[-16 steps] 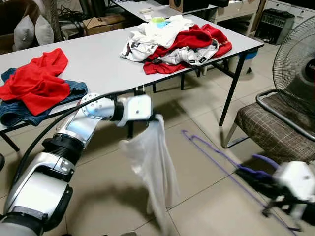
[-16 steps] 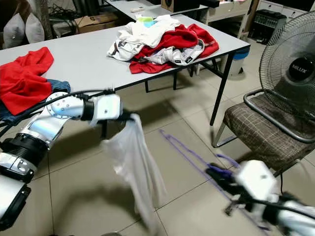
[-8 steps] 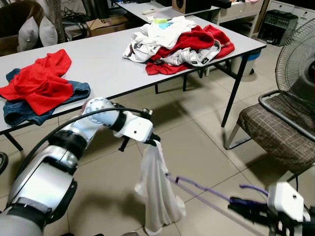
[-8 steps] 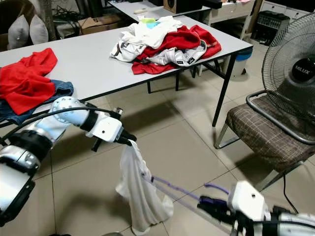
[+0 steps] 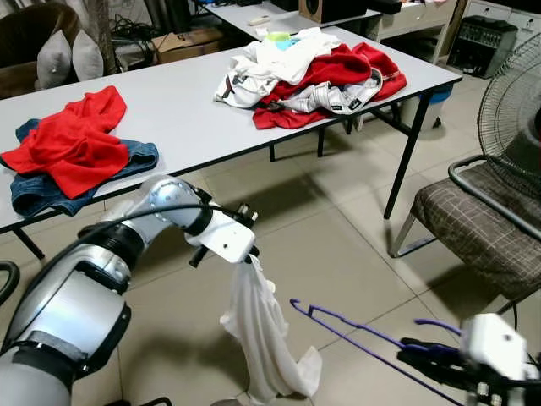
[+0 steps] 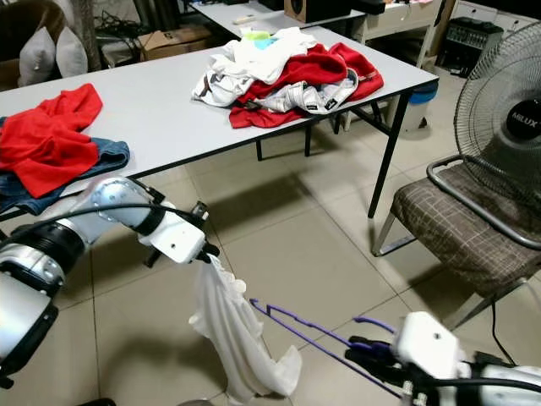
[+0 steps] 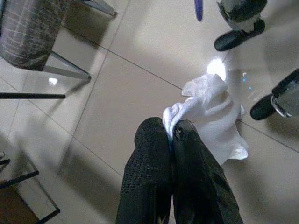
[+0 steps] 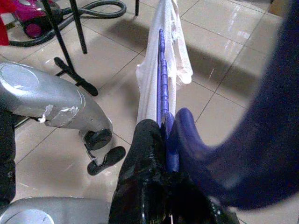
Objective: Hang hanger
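A white garment (image 5: 264, 338) hangs limp over the tiled floor, pinched at its top by my left gripper (image 5: 251, 258), which is shut on it; the black fingers (image 7: 159, 154) clamp the bunched cloth (image 7: 210, 112). A purple hanger (image 5: 359, 337) lies nearly level low on the right, its far corner close beside the garment. My right gripper (image 5: 427, 348) is shut on the hanger near its hook (image 5: 435, 325). In the right wrist view the hanger (image 8: 162, 79) runs along the fingers toward the garment (image 8: 156, 84).
A grey table (image 5: 182, 110) stands behind with red and denim clothes (image 5: 72, 152) at left and a heap of red and white clothes (image 5: 308, 72) at right. A padded chair (image 5: 478, 233) and a standing fan (image 6: 507, 110) are at the right.
The left gripper has lowered slightly with the garment. The hanger's far corner has come closer to the garment and now sits just to its right.
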### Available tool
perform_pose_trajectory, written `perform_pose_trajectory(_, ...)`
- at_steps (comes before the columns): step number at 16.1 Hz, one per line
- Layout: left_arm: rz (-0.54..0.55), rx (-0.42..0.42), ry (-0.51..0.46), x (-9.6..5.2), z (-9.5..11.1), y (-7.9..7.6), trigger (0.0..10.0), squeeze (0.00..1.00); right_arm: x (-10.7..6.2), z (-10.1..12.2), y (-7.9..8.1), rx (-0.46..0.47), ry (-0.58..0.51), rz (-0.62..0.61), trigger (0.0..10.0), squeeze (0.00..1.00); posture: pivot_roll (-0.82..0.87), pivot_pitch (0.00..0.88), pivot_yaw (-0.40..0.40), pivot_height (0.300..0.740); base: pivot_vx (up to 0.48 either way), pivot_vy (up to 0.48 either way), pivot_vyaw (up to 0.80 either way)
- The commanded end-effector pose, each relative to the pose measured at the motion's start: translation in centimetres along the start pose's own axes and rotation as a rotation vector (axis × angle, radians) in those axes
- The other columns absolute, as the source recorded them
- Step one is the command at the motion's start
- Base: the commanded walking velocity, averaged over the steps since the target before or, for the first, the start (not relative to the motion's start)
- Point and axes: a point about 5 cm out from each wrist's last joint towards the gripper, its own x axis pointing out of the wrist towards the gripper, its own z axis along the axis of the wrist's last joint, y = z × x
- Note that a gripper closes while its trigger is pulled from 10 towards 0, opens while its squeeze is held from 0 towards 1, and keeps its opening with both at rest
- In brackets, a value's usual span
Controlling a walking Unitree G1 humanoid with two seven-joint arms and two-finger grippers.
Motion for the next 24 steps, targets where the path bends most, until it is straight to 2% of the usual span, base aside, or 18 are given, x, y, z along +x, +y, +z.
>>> perform_pose_trajectory(1, -0.012, 0.003, 0.020, 0.3, -0.2, -0.4, 10.0, 0.00, 0.4, -0.7, -0.3, -0.005, 0.059, -0.019, 10.0, 0.00, -0.04, 0.052, 0.119, 0.740, 0.000, 0.000, 0.00)
perform_pose_trajectory(4, -0.034, -0.030, -0.042, 2.4, -0.1, -1.9, 10.0, 0.00, 1.6, -2.1, -1.9, -0.006, 0.129, -0.114, 10.0, 0.00, -0.04, 0.060, 0.132, 0.740, 0.000, 0.000, 0.00)
perform_pose_trajectory(5, -0.032, -0.031, -0.053, 2.6, 0.0, -2.0, 10.0, 0.00, 1.8, -2.2, -2.1, -0.004, 0.126, -0.129, 10.0, 0.00, -0.03, 0.060, 0.134, 0.740, 0.000, 0.000, 0.00)
perform_pose_trajectory(7, -0.036, -0.011, -0.086, 3.6, 0.5, -2.6, 10.0, 0.00, 2.8, -1.5, -1.6, -0.027, 0.100, -0.082, 10.0, 0.00, -0.03, 0.064, 0.131, 0.740, 0.000, 0.000, 0.00)
perform_pose_trajectory(9, -0.031, -0.002, -0.101, 3.7, 0.8, -2.5, 10.0, 0.00, 3.1, -1.6, -1.6, -0.034, 0.103, -0.072, 10.0, 0.00, -0.03, 0.066, 0.133, 0.740, 0.000, 0.000, 0.00)
perform_pose_trajectory(11, -0.019, 0.054, -0.142, 3.5, 1.6, -1.7, 10.0, 0.00, 4.3, -2.2, -1.7, -0.039, 0.112, -0.018, 10.0, 0.00, -0.02, 0.068, 0.137, 0.740, 0.000, 0.000, 0.00)
perform_pose_trajectory(13, -0.013, 0.076, -0.148, 3.3, 1.8, -1.4, 10.0, 0.00, 4.6, -2.5, -1.6, -0.044, 0.128, 0.005, 10.0, 0.00, -0.02, 0.070, 0.135, 0.740, 0.000, 0.000, 0.00)
perform_pose_trajectory(17, 0.001, 0.080, -0.150, 2.8, 1.8, -1.1, 10.0, 0.00, 4.8, -2.9, -1.2, -0.048, 0.144, 0.045, 10.0, 0.00, -0.01, 0.074, 0.139, 0.740, 0.000, 0.000, 0.00)
perform_pose_trajectory(24, -0.024, 0.124, -0.175, 2.6, 2.2, -1.2, 10.0, 0.00, 4.8, -3.4, -1.5, -0.040, 0.153, 0.016, 10.0, 0.00, -0.01, 0.076, 0.154, 0.740, 0.000, 0.000, 0.00)
